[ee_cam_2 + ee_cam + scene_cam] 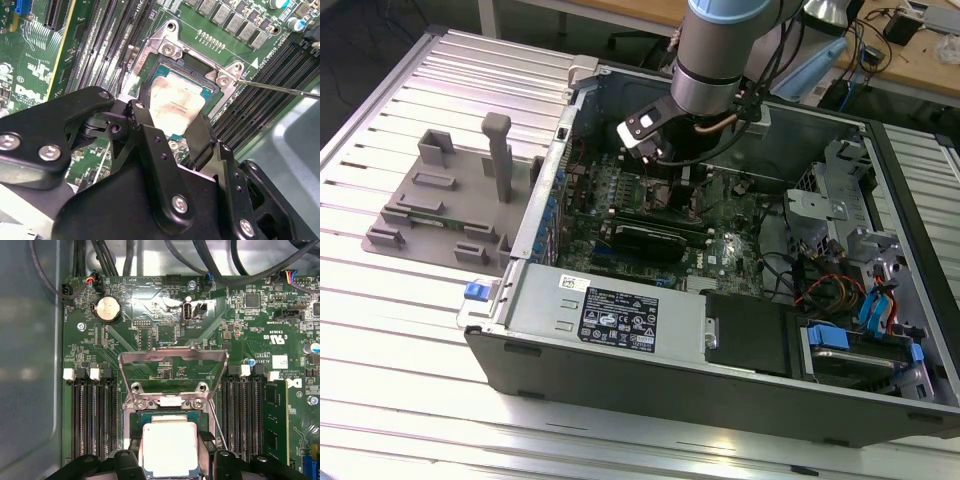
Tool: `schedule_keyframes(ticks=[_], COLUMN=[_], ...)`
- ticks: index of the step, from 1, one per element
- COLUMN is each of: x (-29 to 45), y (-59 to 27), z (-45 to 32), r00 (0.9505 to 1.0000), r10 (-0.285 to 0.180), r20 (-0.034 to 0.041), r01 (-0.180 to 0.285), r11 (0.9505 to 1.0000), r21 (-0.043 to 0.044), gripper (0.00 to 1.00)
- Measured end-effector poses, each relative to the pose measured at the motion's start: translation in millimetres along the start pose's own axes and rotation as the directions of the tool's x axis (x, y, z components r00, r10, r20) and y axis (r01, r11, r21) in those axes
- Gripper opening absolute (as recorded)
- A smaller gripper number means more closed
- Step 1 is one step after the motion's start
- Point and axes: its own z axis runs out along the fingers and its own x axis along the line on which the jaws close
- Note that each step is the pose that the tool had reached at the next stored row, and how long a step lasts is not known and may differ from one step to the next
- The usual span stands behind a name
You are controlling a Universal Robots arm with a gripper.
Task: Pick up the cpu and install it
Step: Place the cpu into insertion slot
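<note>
Silvery cpu (177, 102), pinched edgewise in the tool (172, 119), should meet the socket (192, 64) level and square (load plate (172, 357) raised).

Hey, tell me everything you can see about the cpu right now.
The cpu is a flat square chip with a pale, silvery metal top plate, smudged and faintly pinkish, and a thin blue-green border. It lies level, face up, over the open socket, whose metal load plate stands swung up. The gripper has a black finger against each of two opposite edges. Whether the chip is fully seated or just above the socket cannot be told.
</note>
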Motion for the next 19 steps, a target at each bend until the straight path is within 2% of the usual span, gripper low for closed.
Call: schedule_keyframes(ticks=[19], x=[0.0], y=[-1.7], z=[0.1], r00=[1.0], r10=[0.006], r20=[0.0006], r01=[-0.006], r11=[1.0], r21=[-0.0006], gripper=[0.53])
